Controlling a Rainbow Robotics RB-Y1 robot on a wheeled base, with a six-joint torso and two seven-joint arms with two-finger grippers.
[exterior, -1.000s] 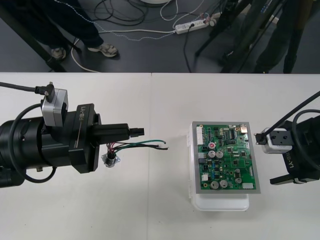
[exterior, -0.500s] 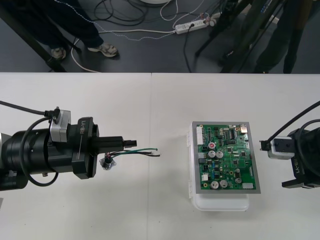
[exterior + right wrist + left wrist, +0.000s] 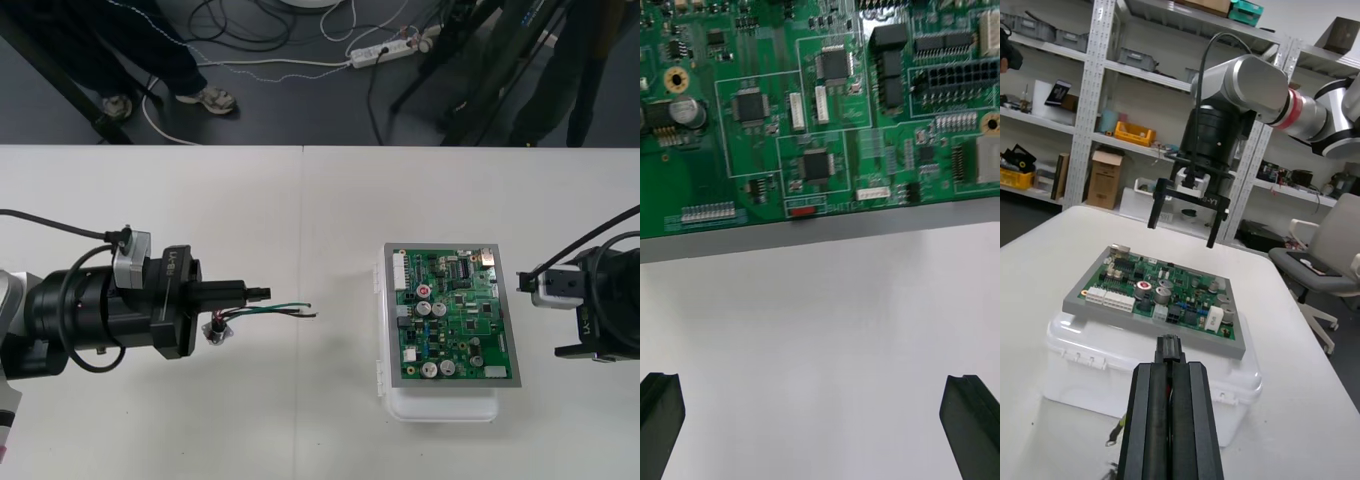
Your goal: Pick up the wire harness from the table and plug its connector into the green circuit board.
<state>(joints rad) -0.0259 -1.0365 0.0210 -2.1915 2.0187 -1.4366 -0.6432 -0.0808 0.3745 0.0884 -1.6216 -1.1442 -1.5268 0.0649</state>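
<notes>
My left gripper (image 3: 262,292) is on the left half of the table, shut on the wire harness, with its fingers pointing toward the board. The small black plug (image 3: 1169,349) sticks out at the fingertips. Thin green, red and black wires (image 3: 280,310) trail below the fingers toward the board, and the round metal socket (image 3: 216,331) hangs under the gripper. The green circuit board (image 3: 455,315) on its white base (image 3: 440,405) lies well to the right of the plug. My right gripper (image 3: 565,318) stands open just off the board's right edge (image 3: 820,225), its fingers (image 3: 968,420) far apart over bare table.
The table's far edge and the dark floor with cables run along the top of the front view. Bare table lies between the plug and the white base (image 3: 1090,360). The right gripper (image 3: 1187,217) hovers behind the board (image 3: 1157,296) as seen from the left wrist.
My left gripper has drawn back to the left and a little toward the front edge, taking the harness with it. The right gripper has shifted slightly right, away from the board.
</notes>
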